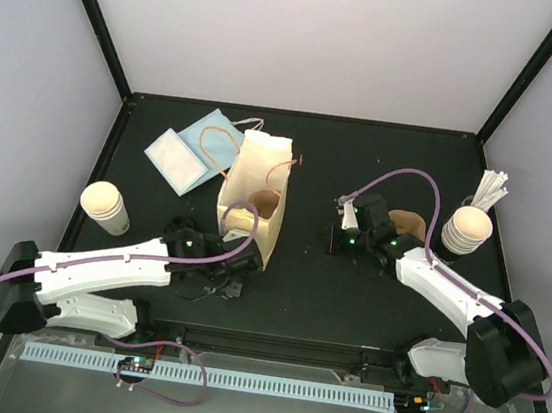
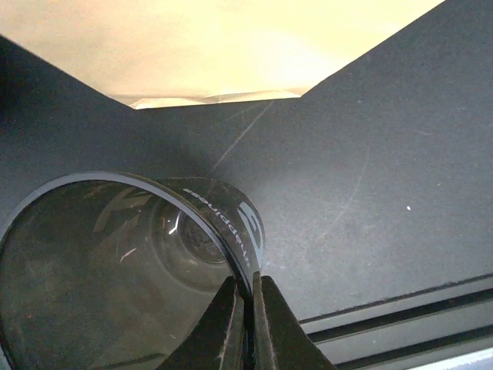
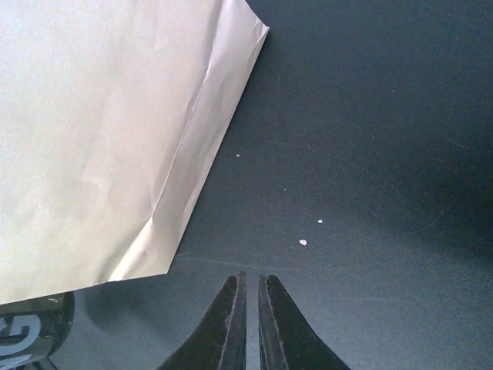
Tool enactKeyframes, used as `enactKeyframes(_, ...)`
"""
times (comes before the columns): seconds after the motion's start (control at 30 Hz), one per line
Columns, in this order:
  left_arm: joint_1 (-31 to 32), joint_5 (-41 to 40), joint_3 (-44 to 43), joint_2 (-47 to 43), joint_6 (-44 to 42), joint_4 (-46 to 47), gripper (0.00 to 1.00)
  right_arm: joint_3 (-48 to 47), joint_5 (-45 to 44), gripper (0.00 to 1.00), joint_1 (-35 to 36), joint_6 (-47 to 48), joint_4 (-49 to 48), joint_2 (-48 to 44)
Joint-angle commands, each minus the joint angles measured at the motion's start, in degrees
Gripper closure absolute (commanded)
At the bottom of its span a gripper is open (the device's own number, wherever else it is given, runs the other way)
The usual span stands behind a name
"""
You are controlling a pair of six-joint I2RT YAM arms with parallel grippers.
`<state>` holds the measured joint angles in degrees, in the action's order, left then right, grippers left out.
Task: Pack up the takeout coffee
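Top view looks down from behind; 2 close wrist views apparently share the bag (image 3: 100, 139).

Open cream paper bag (image 1: 256, 179), table (image 1: 306, 291) centre; blue and white face mask far-left of it. Stacked beige cups (image 1: 105, 206) at left; stacked cups (image 1: 467, 230) with white sticks (image 1: 493, 188) at right, brown carrier (image 1: 413, 223) beside.

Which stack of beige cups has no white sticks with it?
The stack of cups at far left, standing alone; the stack of cups at far right has white sticks.
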<state>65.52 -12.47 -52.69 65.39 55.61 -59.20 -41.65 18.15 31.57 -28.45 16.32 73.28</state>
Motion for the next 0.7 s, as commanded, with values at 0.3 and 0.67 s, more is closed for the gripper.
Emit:
enactKeyframes(0.3,2.4,-2.3,-2.9,10.1,-2.0,4.7,0.95,0.2,-2.1,0.9,-0.2,0.9,0.3,-3.4)
enactKeyframes(0.67,3.4,0.0,-5.6,9.5,-4.1,3.5,0.48,1.0,-3.5,0.9,-0.2,1.3,1.0,-5.3)
